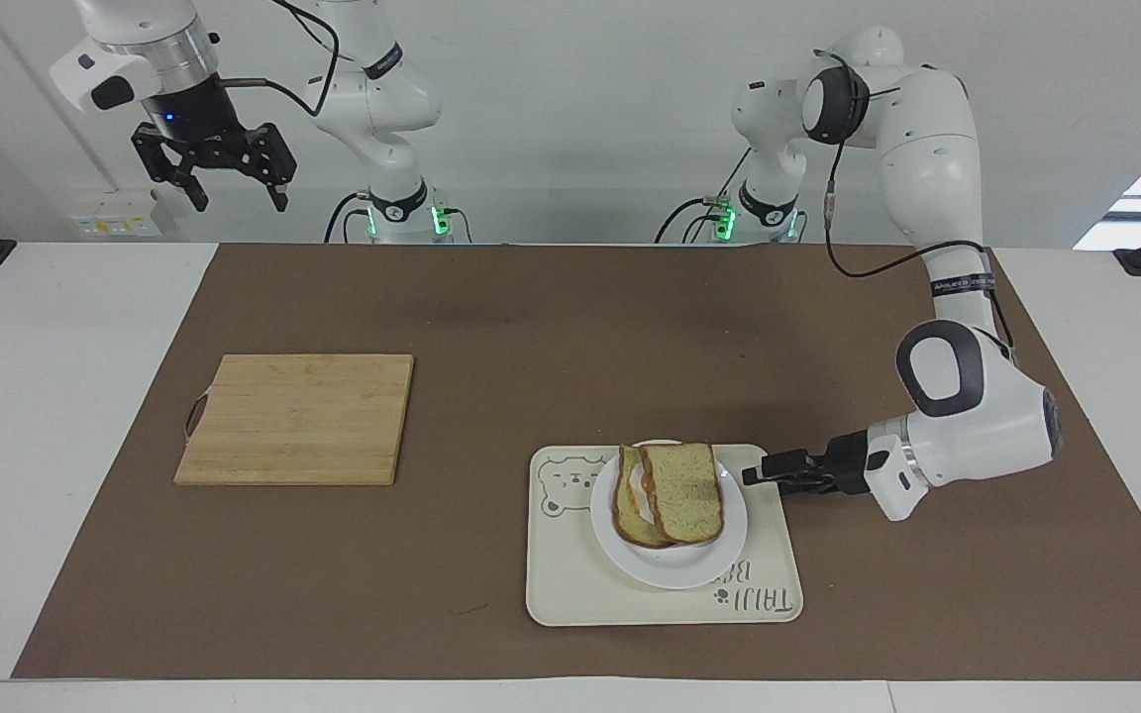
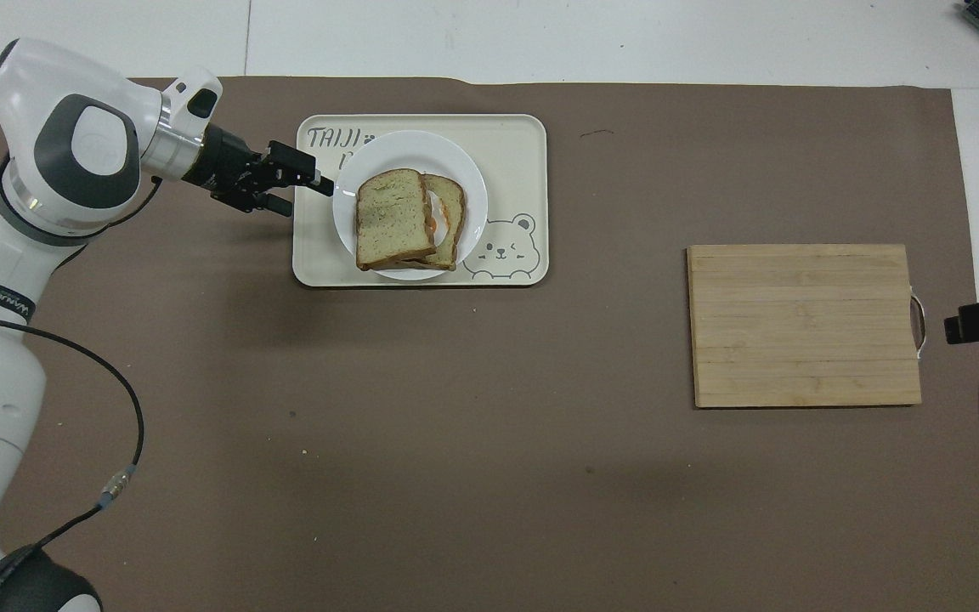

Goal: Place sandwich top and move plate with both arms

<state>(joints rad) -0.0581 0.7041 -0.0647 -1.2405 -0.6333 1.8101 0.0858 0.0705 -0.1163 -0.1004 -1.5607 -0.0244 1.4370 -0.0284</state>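
Sandwich top point(image 1: 684, 492) sits skewed on the plate point(image 1: 670, 566) at lower centre, left gripper point(image 1: 758, 473) spread beside it, right gripper point(image 1: 230, 183) spread upper left: a jerky two-armed lift could slide it off.

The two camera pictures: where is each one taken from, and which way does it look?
Facing view: high across the table, looking at the robots; both arms show, right gripper raised near its base and waiting, left gripper open beside the plate.
Overhead view: high above the robots' own end, looking forward and steeply down; the left arm comes in from the bottom, of the right only a tip by the cutting board.
Shared: the plate with the sandwich top on the bear tray, turned half around.
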